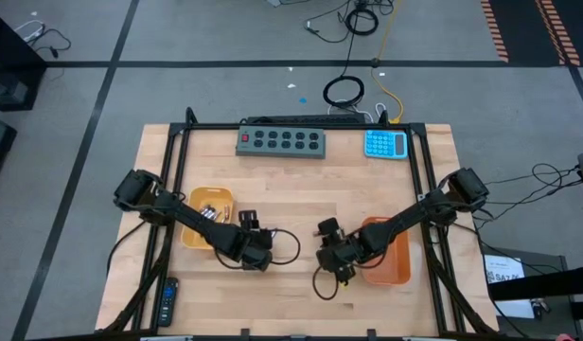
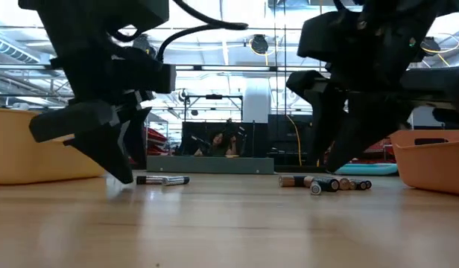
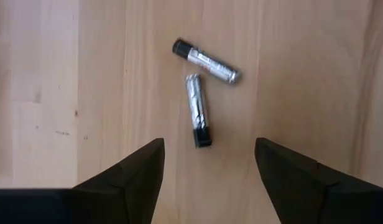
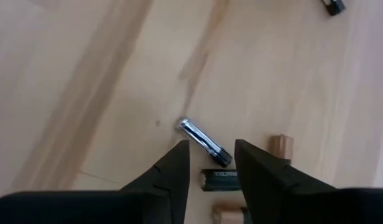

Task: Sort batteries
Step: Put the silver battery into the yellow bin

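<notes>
Both arms are down low over the wooden table [image 1: 301,180], near its middle. The left gripper [image 3: 207,163] hangs just above the boards with its fingers spread wide, nothing between them. Right ahead of it lie two silvery cells [image 3: 199,109] with dark ends, angled toward each other so the bright end of one nearly meets the other's side; one points at the gap between the fingers. From the low camera the same pair [image 2: 162,179] rests flat just beside the left gripper's tips.

The right gripper [image 4: 211,163] is also close to the wood, its fingers apart by a narrower gap. A silver cell [image 4: 204,142] lies slanted across that gap, between the tips but not pinched. Next to it sits a black cell [image 4: 219,179], with a copper-ended one [image 4: 280,146] close by. The low view shows this little cluster [image 2: 328,182] bunched together under the right arm.

A yellow tray [image 1: 205,218] stands by the left arm with several cells in it, and an orange tray [image 1: 390,256] stands by the right arm. At the far edge sit a grey power strip [image 1: 281,142] and a blue calculator [image 1: 385,144]
</notes>
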`<control>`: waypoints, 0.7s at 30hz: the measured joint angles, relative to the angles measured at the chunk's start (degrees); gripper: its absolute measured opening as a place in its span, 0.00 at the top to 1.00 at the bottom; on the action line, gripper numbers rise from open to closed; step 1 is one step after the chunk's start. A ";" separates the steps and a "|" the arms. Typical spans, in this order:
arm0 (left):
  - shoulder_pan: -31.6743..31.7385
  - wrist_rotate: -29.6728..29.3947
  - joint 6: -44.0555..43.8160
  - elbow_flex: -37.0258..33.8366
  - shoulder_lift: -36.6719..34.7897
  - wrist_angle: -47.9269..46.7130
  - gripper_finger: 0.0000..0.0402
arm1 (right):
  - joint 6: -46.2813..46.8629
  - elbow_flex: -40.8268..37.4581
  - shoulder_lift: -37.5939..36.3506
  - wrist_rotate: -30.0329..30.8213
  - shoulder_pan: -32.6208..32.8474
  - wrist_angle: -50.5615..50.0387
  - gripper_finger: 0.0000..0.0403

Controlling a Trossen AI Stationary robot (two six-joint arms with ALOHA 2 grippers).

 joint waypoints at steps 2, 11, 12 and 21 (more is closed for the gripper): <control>0.07 0.08 0.02 -1.13 -0.04 1.13 0.35 | -0.35 0.00 0.02 -1.06 -0.07 0.65 0.70; 0.09 0.34 0.54 -2.57 -0.23 4.06 0.35 | -1.75 0.04 2.27 -2.57 -0.31 1.97 0.70; 0.09 0.38 0.54 -2.57 -0.23 4.04 0.35 | -2.08 0.04 2.54 -2.62 -0.31 1.94 0.70; 0.10 0.39 1.53 -2.63 -0.48 4.30 0.35 | -5.49 0.51 3.63 -5.63 -2.41 2.18 0.69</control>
